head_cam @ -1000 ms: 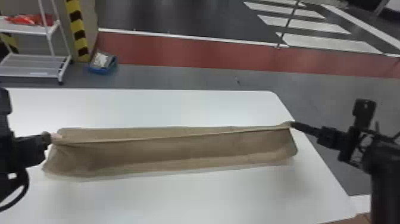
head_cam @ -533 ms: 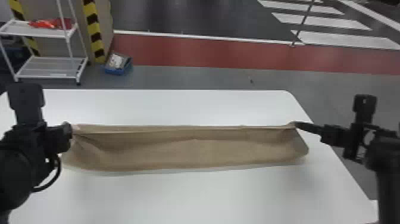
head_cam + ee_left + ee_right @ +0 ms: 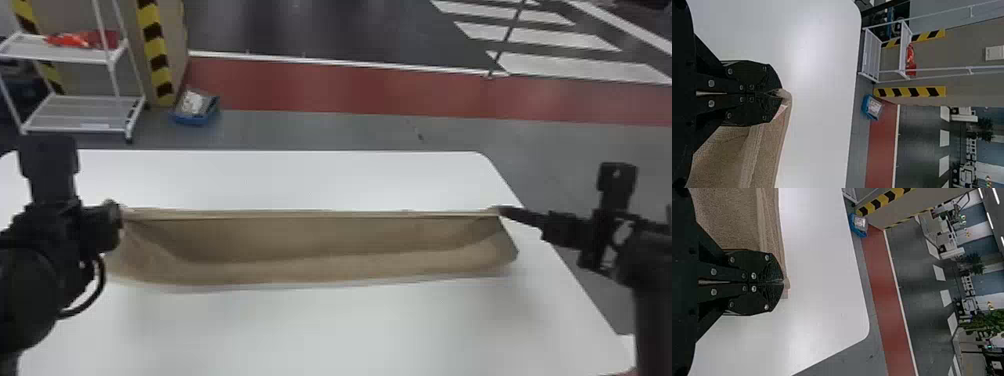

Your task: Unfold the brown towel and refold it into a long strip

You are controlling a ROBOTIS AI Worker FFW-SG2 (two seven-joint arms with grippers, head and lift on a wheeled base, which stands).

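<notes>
Brown towel x1, on 1 white tbl, L gripper & R gripper, fingers ea. pinching 1 end

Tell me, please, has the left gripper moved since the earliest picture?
Yes: in the head view, the left gripper now shows closer to the table's far edge.

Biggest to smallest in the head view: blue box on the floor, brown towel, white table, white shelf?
1. White table
2. Brown towel
3. White shelf
4. Blue box
</notes>
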